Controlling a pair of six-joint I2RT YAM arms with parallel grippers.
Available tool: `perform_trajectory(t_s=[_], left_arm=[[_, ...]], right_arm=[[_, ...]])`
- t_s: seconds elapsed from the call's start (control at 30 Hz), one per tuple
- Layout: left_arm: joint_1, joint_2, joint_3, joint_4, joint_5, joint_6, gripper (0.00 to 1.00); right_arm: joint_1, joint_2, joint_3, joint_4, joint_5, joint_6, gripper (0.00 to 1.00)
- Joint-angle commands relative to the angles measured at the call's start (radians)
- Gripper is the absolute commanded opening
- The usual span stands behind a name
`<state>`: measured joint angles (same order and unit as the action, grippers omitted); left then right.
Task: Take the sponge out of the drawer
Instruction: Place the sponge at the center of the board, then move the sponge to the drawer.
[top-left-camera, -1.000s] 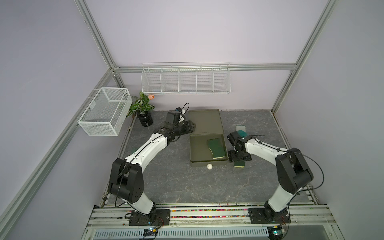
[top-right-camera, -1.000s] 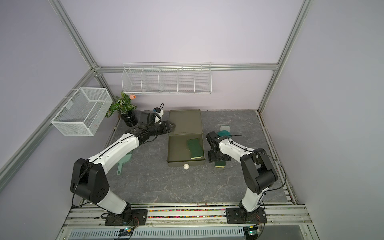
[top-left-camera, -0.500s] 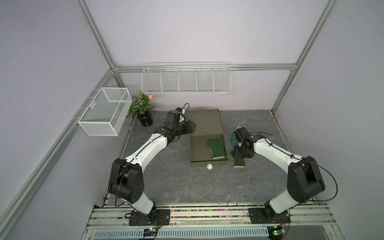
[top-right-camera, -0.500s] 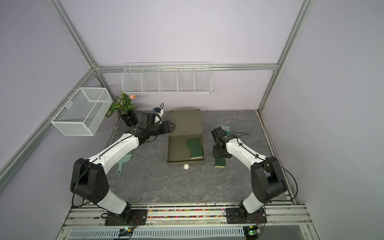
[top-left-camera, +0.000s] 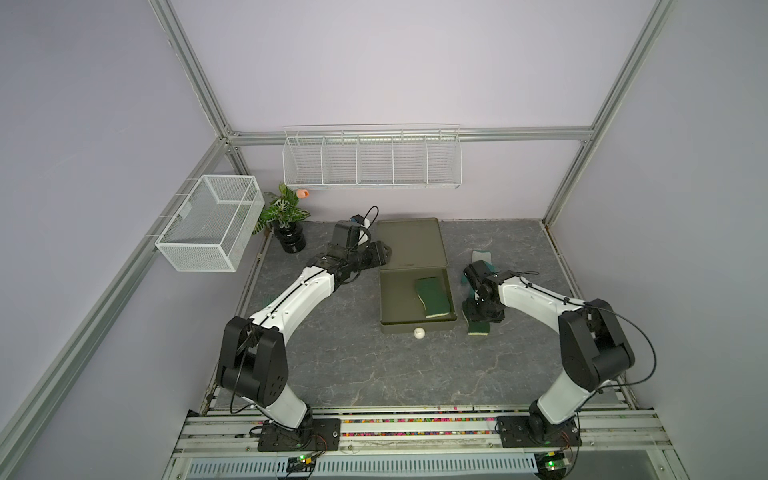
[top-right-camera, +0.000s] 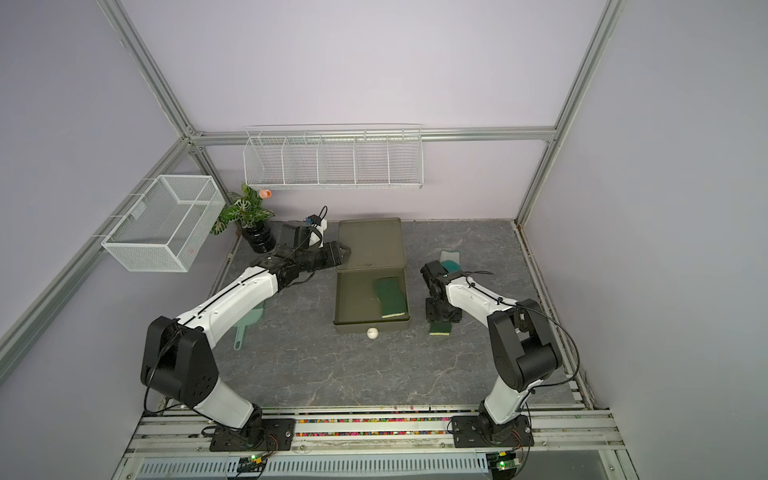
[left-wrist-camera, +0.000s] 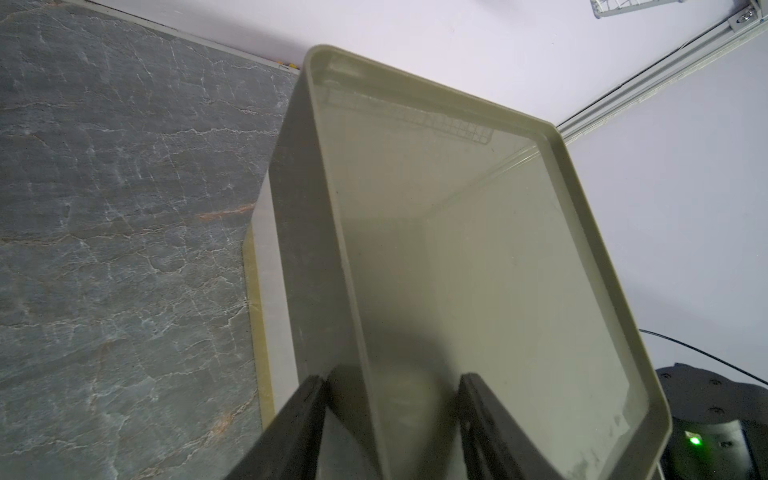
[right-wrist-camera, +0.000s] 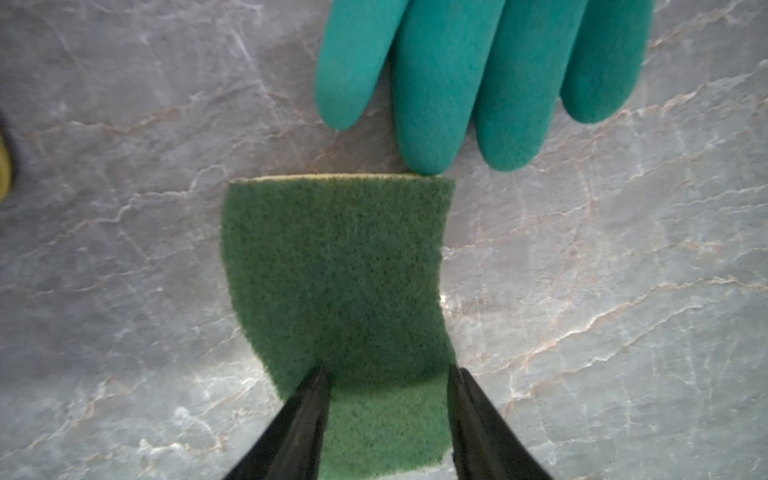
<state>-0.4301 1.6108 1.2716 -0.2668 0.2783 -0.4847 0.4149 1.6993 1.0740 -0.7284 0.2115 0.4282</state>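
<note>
Seeing left gripper (top-left-camera: 385, 253) half-open around box (top-left-camera: 411, 241) rim, right gripper (right-wrist-camera: 386, 374) half-spread over loose sponge (right-wrist-camera: 336, 266); drawer sponge (top-left-camera: 432, 296) likely needing grabbing next.

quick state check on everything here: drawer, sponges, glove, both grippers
drawer, pulled open
sponge in drawer, lying inside, green side up
outer sponge, flat on the table beside the drawer
left gripper, half-open around the cabinet rim
right gripper, open above the outer sponge
glove, lying flat
</note>
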Motion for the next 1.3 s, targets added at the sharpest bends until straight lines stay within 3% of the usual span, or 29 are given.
perform_trajectory(t_s=[0.0, 0.17, 0.43, 0.7, 1.27], left_arm=[[-0.007, 0.030, 0.008, -0.053, 0.027, 0.027, 0.55], [-0.007, 0.031, 0.009, -0.053, 0.029, 0.027, 0.55], [-0.007, 0.034, 0.009, -0.051, 0.033, 0.025, 0.55], [-0.006, 0.032, 0.011, -0.055, 0.034, 0.024, 0.55], [-0.006, 0.034, 0.015, -0.053, 0.033, 0.014, 0.55]], right_arm=[[-0.006, 0.025, -0.016, -0.004, -0.012, -0.002, 0.53], [-0.006, -0.047, 0.007, -0.046, -0.011, 0.001, 0.57], [0.007, -0.269, 0.152, -0.182, -0.084, -0.017, 0.80], [0.130, -0.374, 0.315, -0.273, -0.138, -0.019, 0.97], [0.435, -0.211, 0.531, -0.322, -0.094, -0.024, 0.99]])
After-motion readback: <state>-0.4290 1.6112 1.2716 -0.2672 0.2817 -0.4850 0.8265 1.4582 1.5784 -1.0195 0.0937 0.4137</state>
